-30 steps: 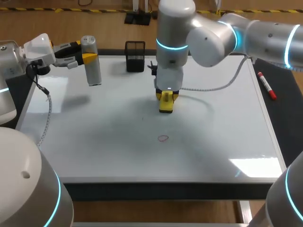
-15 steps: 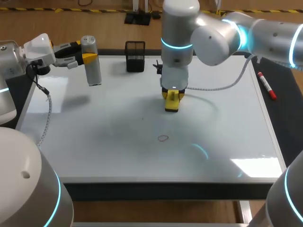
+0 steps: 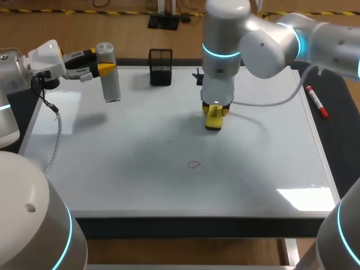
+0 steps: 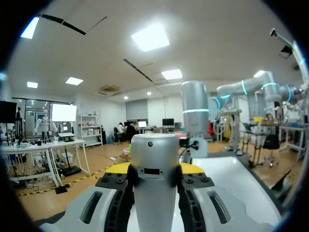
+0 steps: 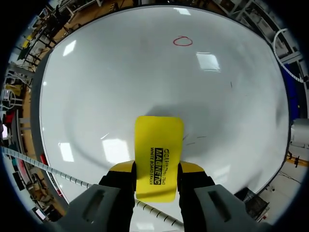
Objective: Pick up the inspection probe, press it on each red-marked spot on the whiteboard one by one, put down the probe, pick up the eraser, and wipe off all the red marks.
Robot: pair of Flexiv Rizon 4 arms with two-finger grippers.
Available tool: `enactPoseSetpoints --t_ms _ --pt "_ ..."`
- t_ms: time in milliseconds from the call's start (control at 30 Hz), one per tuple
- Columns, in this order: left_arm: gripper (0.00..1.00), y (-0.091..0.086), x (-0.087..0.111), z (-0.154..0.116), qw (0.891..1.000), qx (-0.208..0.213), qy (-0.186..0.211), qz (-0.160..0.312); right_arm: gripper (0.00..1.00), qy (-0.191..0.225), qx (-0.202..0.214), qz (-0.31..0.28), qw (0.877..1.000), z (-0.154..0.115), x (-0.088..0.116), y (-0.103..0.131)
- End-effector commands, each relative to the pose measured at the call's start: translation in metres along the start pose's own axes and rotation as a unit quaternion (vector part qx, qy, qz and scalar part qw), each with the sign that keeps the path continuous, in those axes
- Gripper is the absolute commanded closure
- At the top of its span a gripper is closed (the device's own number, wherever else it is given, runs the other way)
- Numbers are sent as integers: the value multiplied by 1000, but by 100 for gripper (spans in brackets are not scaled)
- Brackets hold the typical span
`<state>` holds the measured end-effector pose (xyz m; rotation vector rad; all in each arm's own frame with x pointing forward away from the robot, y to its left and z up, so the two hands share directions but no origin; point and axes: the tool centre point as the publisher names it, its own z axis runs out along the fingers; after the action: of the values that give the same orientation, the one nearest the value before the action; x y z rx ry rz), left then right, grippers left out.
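My right gripper (image 3: pixel 215 116) (image 5: pixel 155 173) is shut on a yellow eraser (image 3: pixel 214 120) (image 5: pixel 158 155), held flat just over the whiteboard (image 3: pixel 270 163) near its middle back. One small red ring mark (image 3: pixel 194 165) (image 5: pixel 183 41) lies on the board, ahead of the eraser in the right wrist view. At the board's far left corner my left gripper (image 3: pixel 99 68) (image 4: pixel 154 181) is shut on the upright silver inspection probe (image 3: pixel 108 73) (image 4: pixel 154 179), which stands between its fingers.
A black mesh holder (image 3: pixel 160 67) stands at the board's back edge. A red marker pen (image 3: pixel 316 102) lies on the dark table beside the board's right side. A grey cable (image 3: pixel 264 101) trails over the board behind the right gripper.
My right gripper has carried the eraser to the right and slightly back over the board. The left arm and the probe have not moved.
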<state>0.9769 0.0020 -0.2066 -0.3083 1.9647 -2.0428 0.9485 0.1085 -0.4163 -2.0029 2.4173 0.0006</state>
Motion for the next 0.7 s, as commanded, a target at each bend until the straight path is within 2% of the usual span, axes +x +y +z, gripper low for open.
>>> enactPoseSetpoints --t_ms 33,300,700 --pt "100 -1 0 0 1000 1 0 0 100 -4 9 1 1000 -14 8 3" --pt "100 -1 0 0 1000 1 0 0 100 -3 19 22 1000 -31 31 -11" --pt "100 -1 0 0 1000 1 0 0 100 8 28 108 994 -44 101 -36"
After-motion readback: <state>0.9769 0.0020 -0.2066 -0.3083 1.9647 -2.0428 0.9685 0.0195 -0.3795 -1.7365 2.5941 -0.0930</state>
